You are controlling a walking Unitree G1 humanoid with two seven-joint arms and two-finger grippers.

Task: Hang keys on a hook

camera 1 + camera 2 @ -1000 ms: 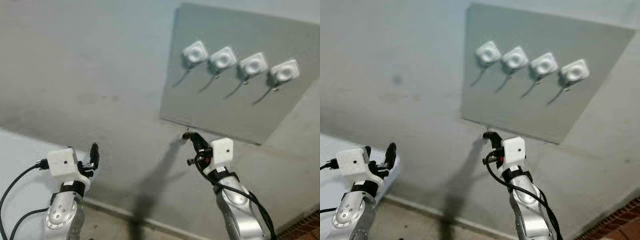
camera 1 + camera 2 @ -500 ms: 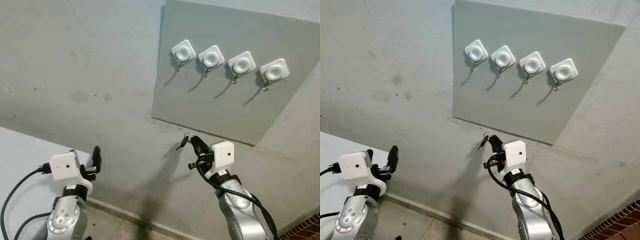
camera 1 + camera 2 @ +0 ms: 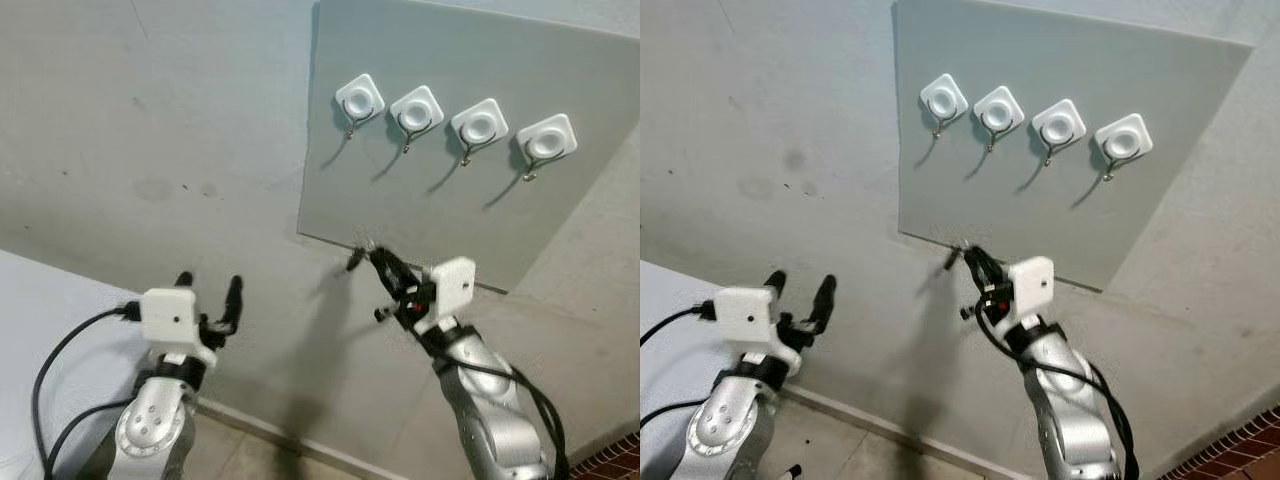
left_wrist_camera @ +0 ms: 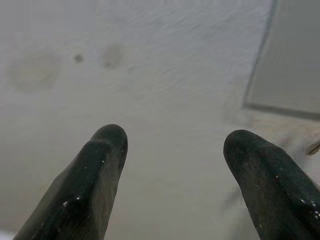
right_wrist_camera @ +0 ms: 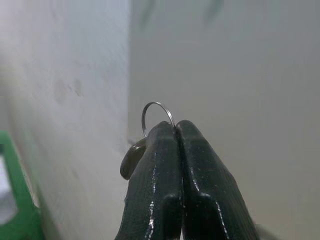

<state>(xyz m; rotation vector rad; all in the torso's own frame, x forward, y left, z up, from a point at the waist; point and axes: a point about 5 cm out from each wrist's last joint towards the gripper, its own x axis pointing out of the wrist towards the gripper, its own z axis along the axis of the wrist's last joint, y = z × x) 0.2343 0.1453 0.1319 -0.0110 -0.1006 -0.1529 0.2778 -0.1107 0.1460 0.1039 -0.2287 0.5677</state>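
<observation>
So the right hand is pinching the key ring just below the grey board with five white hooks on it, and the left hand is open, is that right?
Not quite: the grey board carries four white hooks, not five, as the left eye view shows. The rest holds: the right hand pinches the key ring just below the board's lower edge, and the left hand is open.

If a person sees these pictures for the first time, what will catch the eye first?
Probably the row of four white hooks on the grey board fixed to the wall, all bare. Next, just below the board's lower edge, the right gripper pinches a key ring with a dark key hanging beside its fingers. The left gripper is raised lower left, open and holding nothing.
</observation>
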